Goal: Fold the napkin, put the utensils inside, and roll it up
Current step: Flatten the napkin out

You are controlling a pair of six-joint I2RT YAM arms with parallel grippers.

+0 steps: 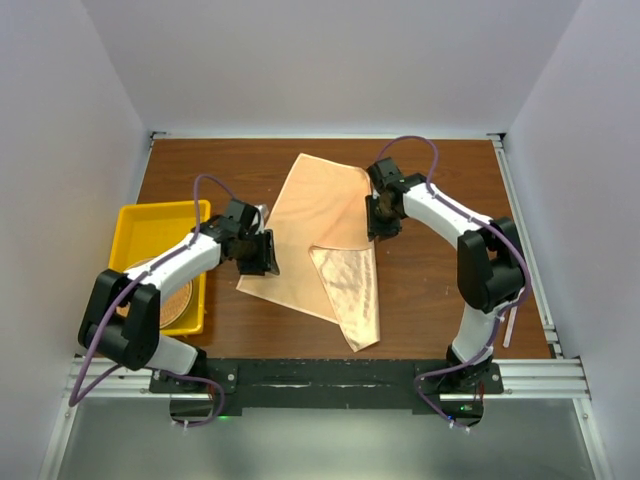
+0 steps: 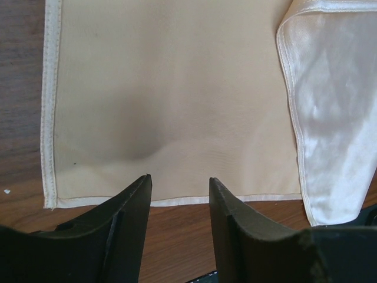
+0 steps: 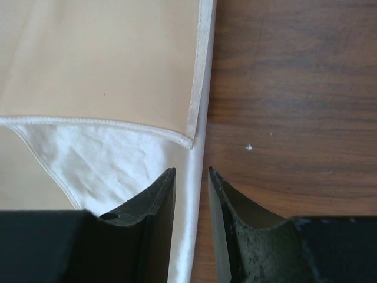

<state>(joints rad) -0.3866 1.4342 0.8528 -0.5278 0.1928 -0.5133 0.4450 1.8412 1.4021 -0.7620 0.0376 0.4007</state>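
Note:
The peach-orange napkin (image 1: 320,215) lies flat on the wooden table, with one shiny flap (image 1: 350,290) turned over at the near right. My left gripper (image 1: 256,252) is open at the napkin's near hem; in the left wrist view its tips (image 2: 179,180) hover just over that hem (image 2: 171,88). My right gripper (image 1: 379,218) is at the napkin's right edge; in the right wrist view it (image 3: 191,172) is narrowly open and straddles the shiny edge of the cloth (image 3: 106,59), which lies flat. A thin, light thing, perhaps a utensil, lies at the table's right edge.
A yellow tray (image 1: 135,225) stands at the left edge of the table with a round woven mat (image 1: 178,300) in it. Bare wood (image 1: 450,180) lies right of the napkin. White walls enclose the table.

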